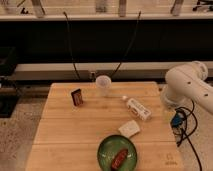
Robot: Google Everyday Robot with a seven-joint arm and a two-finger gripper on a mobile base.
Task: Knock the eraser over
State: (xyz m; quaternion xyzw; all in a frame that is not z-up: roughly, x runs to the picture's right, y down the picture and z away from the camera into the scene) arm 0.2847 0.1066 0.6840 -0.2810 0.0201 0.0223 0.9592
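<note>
**Honey wood, one splash of green**

The desk (60,130) shows pale honey planks. At 10 o'clock sits the eraser (76,96), black-edged with a brownish-orange face. There's a clear cup (103,82) at 12. A white bottle (138,108) with dark marks lies toward 3, and a pale white block (129,128) sits just below it. At 6, a green plate (106,150) carries a reddish-brown bar (119,159). At 3 comes the white arm (187,82), its pale end effector (169,106) by the desk's edge.

Gripper: in view, the white arm's rounded end showing just past the desk's right edge; cables (186,131) under the arm run off the bottom edge. Green plate (101,149), well apart from the arm: near rim cut by the bottom edge, the reddish-brown item (119,158) on it too blurred to name. Marks on the long white bottle (138,108), nearest the arm, and on the eraser (76,96), farthest from it: too small to read.
</note>
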